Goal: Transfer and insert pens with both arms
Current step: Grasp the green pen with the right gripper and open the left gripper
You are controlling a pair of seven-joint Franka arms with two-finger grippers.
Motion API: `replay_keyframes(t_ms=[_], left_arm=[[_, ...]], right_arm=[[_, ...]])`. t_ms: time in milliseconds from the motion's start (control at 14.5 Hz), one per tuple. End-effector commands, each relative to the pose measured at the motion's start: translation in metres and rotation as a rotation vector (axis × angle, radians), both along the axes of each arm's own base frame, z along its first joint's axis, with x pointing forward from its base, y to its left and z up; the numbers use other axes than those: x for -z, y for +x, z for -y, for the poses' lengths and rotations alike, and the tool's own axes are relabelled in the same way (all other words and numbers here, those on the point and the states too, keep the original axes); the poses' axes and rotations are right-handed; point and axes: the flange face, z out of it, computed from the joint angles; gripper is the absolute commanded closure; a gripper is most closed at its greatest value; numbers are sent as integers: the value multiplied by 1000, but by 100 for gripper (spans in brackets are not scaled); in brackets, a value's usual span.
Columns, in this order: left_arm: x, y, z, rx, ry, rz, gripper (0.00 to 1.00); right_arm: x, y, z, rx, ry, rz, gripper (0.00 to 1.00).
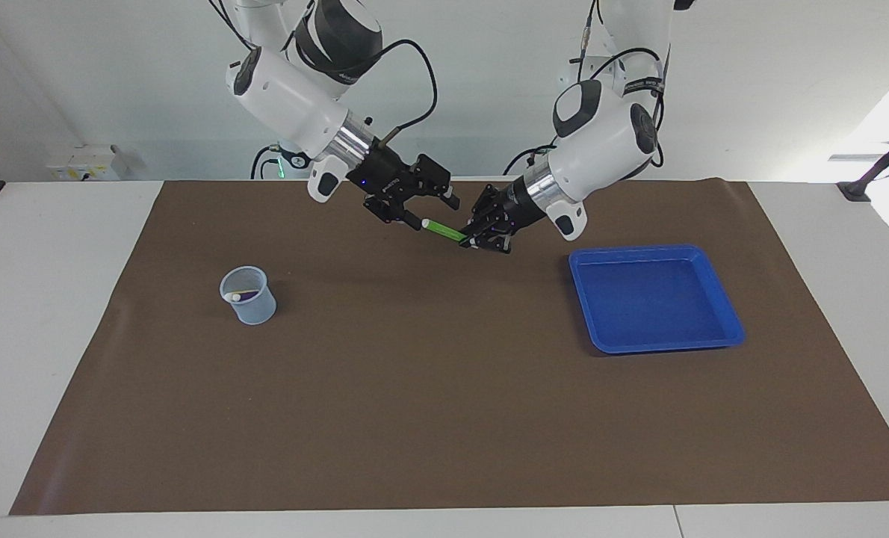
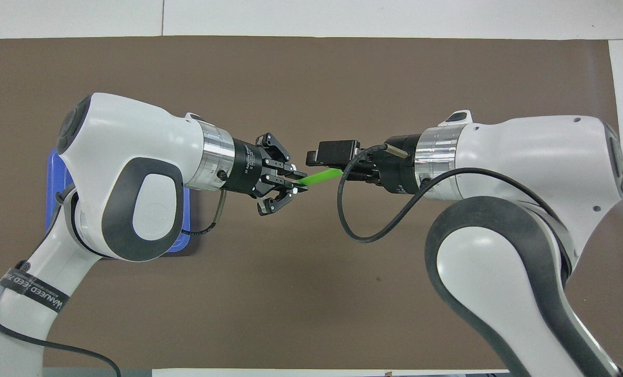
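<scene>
Handover in mid-air over the brown mat (image 1: 444,388): the green pen (image 1: 444,229) hangs between the two grippers, above the middle of the mat. The left gripper (image 1: 473,243) is clamped shut on one end of the pen, fingertips together around the green barrel. From there the pen slants up toward the right gripper (image 1: 423,211), its pale whitish tip lying between that gripper's fingers. The right gripper's fingers stand wide apart on either side of the tip, not pinching it. In the overhead view the pen (image 2: 319,178) bridges the gap between the left gripper (image 2: 297,187) and the right gripper (image 2: 337,166), the two arms pointing at each other.

On the worktop, a clear cup (image 1: 249,294) stands toward the right arm's end; inside it show a purple pen (image 1: 249,296) and a yellow pen (image 1: 244,291), with one pale end at the rim. A blue tray (image 1: 725,314) lies toward the left arm's end.
</scene>
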Motion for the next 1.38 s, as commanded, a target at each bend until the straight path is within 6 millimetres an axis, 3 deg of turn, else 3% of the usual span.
replay_keyframes(t_ms=[0,344,482,620,1171,1309], left_arm=[[-2,-7,-3,-39,-10,2,100],[-1,-5,-5,-43,-9,-1,100],[-1,-4,-7,-38,-11,4,100],[-2,-3,-7,-28,-13,15,100],[-4,-4,-6,-12,-16,29,100],[-4,-4,-7,-14,-18,30,100]], right_arm=[[1,-8,-2,-13,-5,27,12],[8,-9,1,-46,-19,54,42],[8,-8,2,-38,-19,62,49],[16,-7,5,-11,-29,80,49],[16,-5,7,-2,-30,83,50],[16,-6,6,-6,-30,85,58]])
